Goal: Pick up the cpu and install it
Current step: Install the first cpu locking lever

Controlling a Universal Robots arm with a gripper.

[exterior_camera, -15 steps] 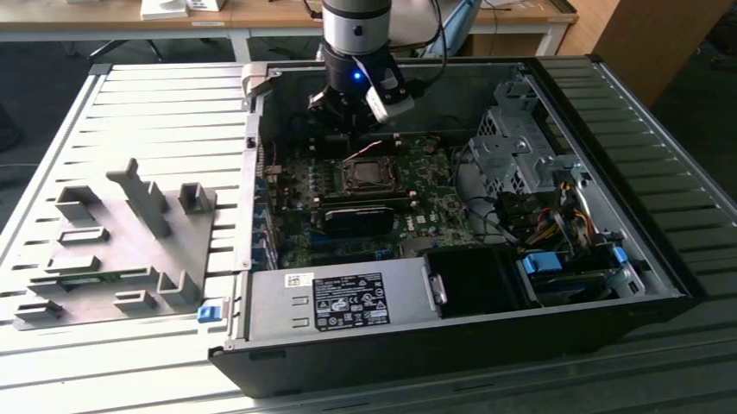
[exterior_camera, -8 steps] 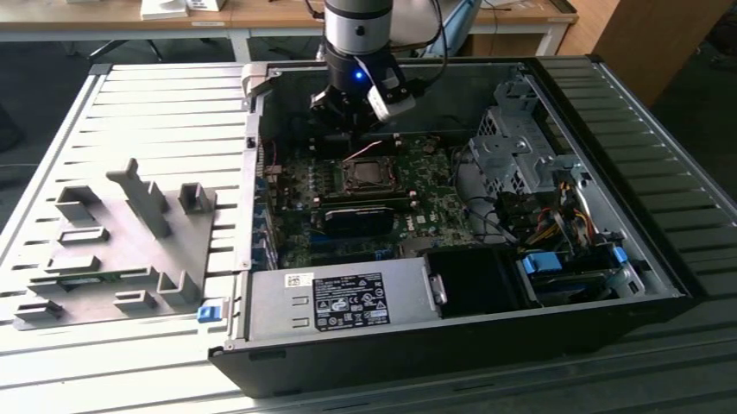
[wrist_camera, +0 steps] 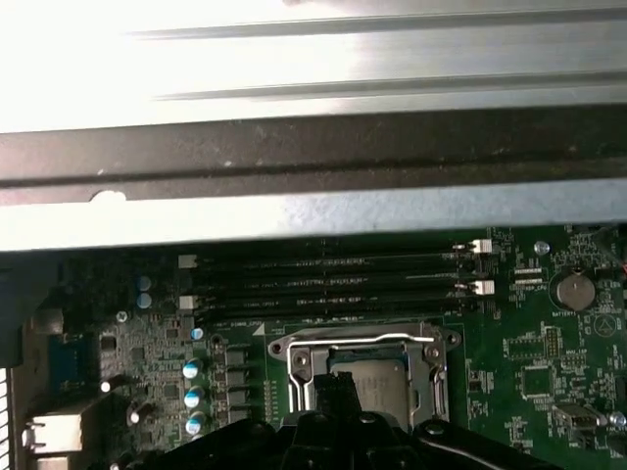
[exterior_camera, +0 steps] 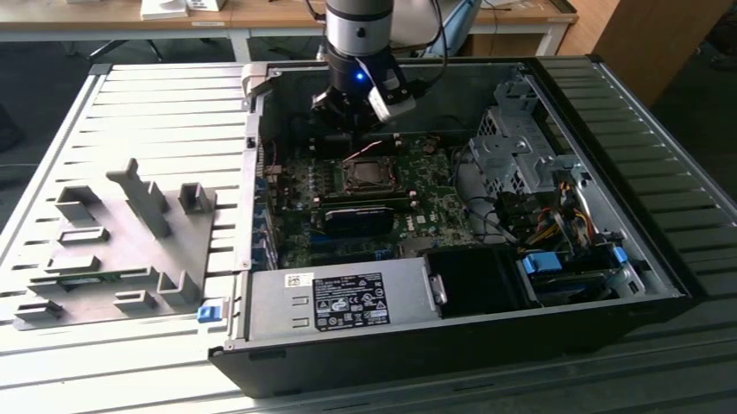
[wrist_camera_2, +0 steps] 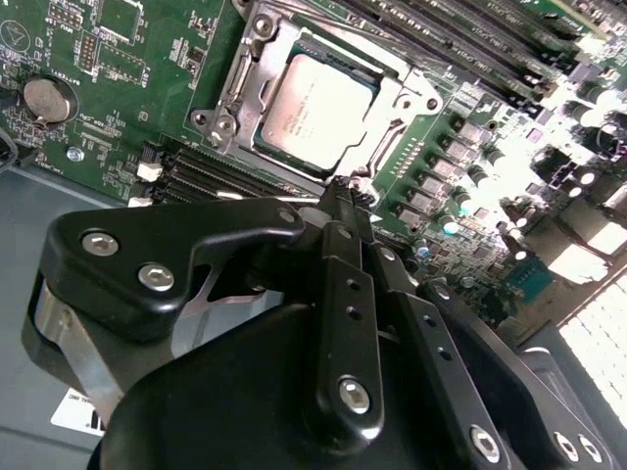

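The cpu (wrist_camera_2: 313, 110) is a flat square chip with a silvery-grey top. It lies inside the silvery socket frame (wrist_camera_2: 397, 103) on the green motherboard (wrist_camera_2: 108, 59) of the open computer case (exterior_camera: 645, 259). In the exterior view the socket (exterior_camera: 366, 175) sits mid-board, with my gripper (exterior_camera: 351, 121) hanging just above and behind it. My black fingertips (wrist_camera_2: 343, 196) are pressed together with nothing between them, a short way off the chip's edge. The cpu (wrist_camera: 384, 380) also shows in the first wrist view, just past my gripper (wrist_camera: 333, 387).
A grey fixture plate (exterior_camera: 116, 241) with upright blocks lies at the exterior view's left of the case. Inside the case are a power supply (exterior_camera: 345, 302), a drive cage (exterior_camera: 519, 147), cable bundles (exterior_camera: 553, 216) and memory slots (wrist_camera: 323, 279). A coin cell (wrist_camera_2: 47, 98) sits on the board.
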